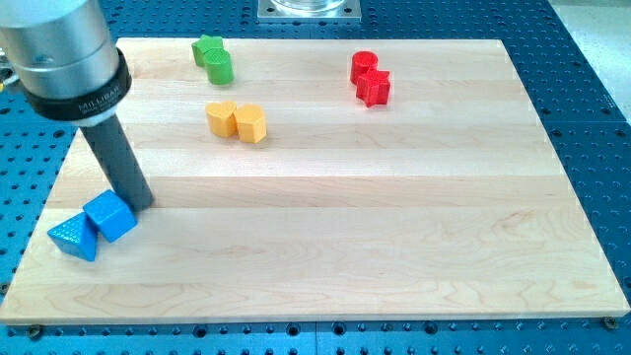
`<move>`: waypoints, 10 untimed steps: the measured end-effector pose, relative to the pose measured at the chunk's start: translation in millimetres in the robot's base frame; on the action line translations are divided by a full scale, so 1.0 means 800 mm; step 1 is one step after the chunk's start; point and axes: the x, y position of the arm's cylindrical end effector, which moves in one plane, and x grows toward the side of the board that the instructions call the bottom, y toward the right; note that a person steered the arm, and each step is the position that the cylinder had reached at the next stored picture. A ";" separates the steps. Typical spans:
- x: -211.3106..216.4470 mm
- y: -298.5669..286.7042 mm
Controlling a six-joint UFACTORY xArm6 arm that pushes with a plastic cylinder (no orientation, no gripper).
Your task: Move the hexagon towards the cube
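The yellow hexagon (251, 123) lies in the upper left part of the wooden board (394, 227), touching a yellow heart (221, 117) on its left. The blue cube (110, 216) sits near the board's lower left edge, with a blue triangular block (74, 237) against its left side. My tip (141, 203) rests on the board just at the cube's upper right side, close to touching it. The tip is well below and left of the hexagon.
Two green blocks (213, 58) sit together near the top edge, left of centre. A red cylinder (364, 65) and a red star-like block (374, 88) sit together at the top, right of centre. The blue perforated table (592, 118) surrounds the board.
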 end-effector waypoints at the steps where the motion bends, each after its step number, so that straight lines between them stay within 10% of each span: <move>1: 0.010 0.000; 5: -0.030 0.144; 8: -0.173 0.220; 10: -0.106 0.080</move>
